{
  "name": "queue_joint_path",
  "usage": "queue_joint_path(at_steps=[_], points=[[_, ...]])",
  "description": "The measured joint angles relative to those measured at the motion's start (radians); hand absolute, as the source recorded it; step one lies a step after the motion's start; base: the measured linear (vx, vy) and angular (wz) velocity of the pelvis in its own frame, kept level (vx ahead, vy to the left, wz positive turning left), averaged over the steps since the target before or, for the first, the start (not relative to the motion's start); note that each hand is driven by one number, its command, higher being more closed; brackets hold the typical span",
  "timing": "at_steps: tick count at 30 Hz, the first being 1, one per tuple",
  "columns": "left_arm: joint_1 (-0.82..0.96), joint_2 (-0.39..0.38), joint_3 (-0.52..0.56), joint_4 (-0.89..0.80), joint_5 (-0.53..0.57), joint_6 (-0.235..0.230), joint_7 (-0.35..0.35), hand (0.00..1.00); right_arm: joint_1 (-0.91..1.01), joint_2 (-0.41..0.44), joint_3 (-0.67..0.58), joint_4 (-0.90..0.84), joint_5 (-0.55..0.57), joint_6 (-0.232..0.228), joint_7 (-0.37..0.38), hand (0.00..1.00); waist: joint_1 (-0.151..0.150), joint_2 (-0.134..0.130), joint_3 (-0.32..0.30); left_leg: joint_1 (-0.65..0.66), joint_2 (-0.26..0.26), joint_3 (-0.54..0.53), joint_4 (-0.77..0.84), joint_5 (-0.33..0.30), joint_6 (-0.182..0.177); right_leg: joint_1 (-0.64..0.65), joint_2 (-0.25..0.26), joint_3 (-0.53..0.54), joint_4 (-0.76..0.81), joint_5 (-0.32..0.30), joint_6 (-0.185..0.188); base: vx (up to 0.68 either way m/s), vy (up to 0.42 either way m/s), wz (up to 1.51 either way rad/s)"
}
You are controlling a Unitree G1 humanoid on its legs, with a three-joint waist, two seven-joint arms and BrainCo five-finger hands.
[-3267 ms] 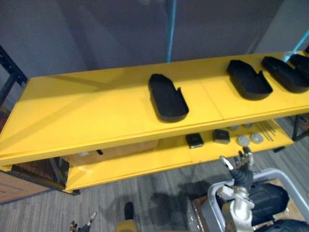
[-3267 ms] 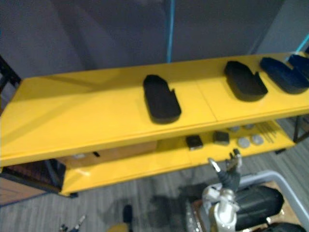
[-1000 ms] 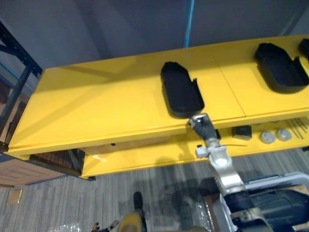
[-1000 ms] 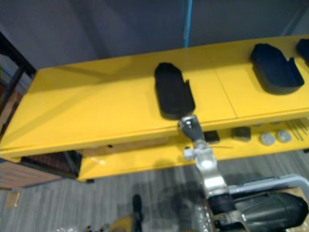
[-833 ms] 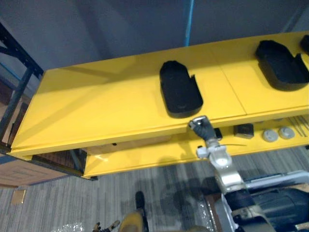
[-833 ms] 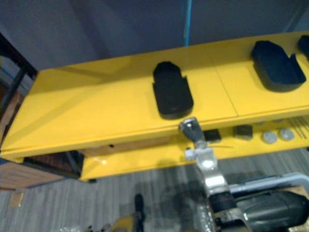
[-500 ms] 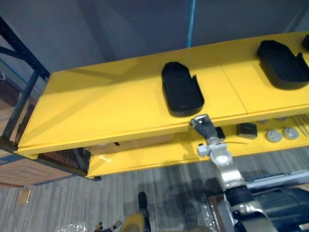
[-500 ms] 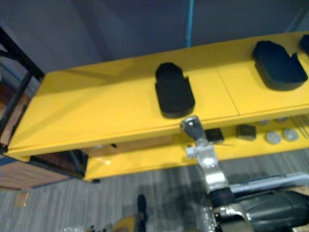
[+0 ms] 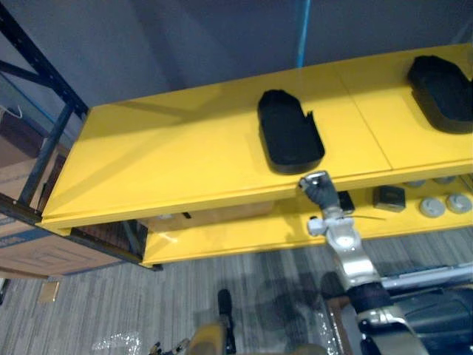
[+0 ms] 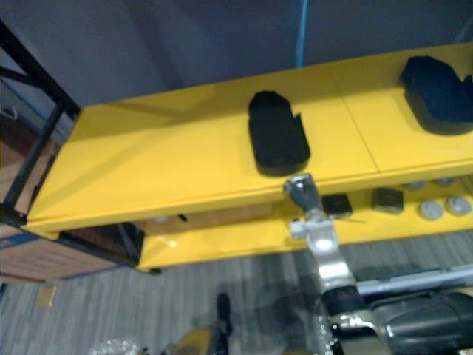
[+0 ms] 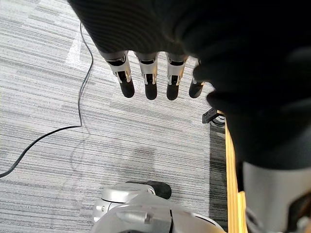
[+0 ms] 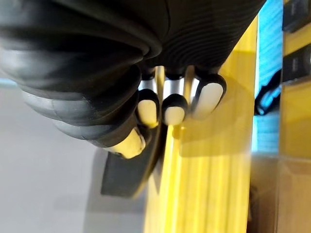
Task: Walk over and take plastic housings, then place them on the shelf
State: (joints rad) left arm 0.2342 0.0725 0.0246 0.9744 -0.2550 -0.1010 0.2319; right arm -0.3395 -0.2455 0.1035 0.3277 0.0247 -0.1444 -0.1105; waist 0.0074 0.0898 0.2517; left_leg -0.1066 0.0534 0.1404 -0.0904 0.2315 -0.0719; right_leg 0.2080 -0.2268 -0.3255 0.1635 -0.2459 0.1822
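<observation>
Right robot hand [image 9: 316,186] curled, empty, at shelf [image 9: 162,155] edge beside black housing [image 9: 290,137]; left robot hand [image 11: 148,80] fingers straight.

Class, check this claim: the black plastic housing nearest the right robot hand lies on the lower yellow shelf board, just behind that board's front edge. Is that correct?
Not quite. The black plastic housing lies on the top yellow shelf board, not the lower one, just behind that board's front edge, where the right robot hand is. The left eye view shows it.
</observation>
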Motion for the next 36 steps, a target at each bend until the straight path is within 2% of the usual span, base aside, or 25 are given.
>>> queue_joint_path(at_steps=[10, 14, 17, 23, 29, 36], points=[[0.0, 0.0, 0.001, -0.009, 0.0, -0.006, 0.001, 0.0, 0.021, 0.001, 0.031, -0.107, 0.002, 0.08, -0.022, 1.0, -0.003, 0.0, 0.0, -0.016, 0.002, 0.008, 0.0, 0.0, 0.0, -0.017, 0.001, 0.01, 0.001, 0.007, 0.005, 0.0, 0.0, 0.0], [-0.001, 0.0, 0.001, -0.009, -0.001, -0.017, 0.001, 0.0, 0.023, 0.002, 0.069, -0.191, 0.001, 0.084, -0.022, 1.0, -0.004, 0.0, 0.0, -0.016, 0.005, 0.012, 0.0, 0.0, 0.0, -0.025, 0.002, 0.025, 0.002, 0.009, 0.005, 0.0, -0.011, -0.08], [-0.001, 0.0, 0.0, -0.008, -0.001, -0.029, 0.003, 0.0, 0.019, 0.011, 0.097, -0.32, 0.001, 0.081, -0.022, 1.0, 0.002, -0.002, 0.002, -0.016, 0.005, 0.013, 0.0, -0.001, 0.001, -0.024, 0.002, 0.025, -0.001, 0.009, 0.005, 0.0, 0.0, 0.0], [0.0, 0.0, -0.006, 0.0, -0.006, -0.032, 0.015, 0.0, 0.029, 0.022, 0.135, -0.41, -0.004, 0.083, -0.022, 1.0, 0.01, -0.008, 0.005, -0.021, 0.016, 0.031, 0.0, -0.002, 0.002, -0.042, 0.006, 0.051, -0.001, 0.015, -0.006, 0.0, -0.007, -0.09], [-0.001, 0.003, -0.028, 0.023, -0.013, -0.061, 0.03, 0.0, 0.086, -0.002, 0.136, -0.53, -0.021, 0.084, -0.064, 1.0, -0.001, -0.009, 0.003, -0.034, 0.041, 0.035, 0.0, -0.003, 0.003, -0.072, 0.031, 0.081, 0.009, 0.017, -0.018, -0.02, -0.004, -0.09], [-0.001, 0.011, -0.041, 0.029, -0.022, -0.071, 0.036, 0.0, 0.111, -0.013, 0.176, -0.546, -0.03, 0.15, -0.074, 1.0, 0.002, -0.018, 0.0, -0.039, 0.048, 0.035, 0.0, 0.001, -0.002, -0.082, 0.038, 0.083, 0.017, 0.016, -0.023, 0.0, -0.002, -0.01]])
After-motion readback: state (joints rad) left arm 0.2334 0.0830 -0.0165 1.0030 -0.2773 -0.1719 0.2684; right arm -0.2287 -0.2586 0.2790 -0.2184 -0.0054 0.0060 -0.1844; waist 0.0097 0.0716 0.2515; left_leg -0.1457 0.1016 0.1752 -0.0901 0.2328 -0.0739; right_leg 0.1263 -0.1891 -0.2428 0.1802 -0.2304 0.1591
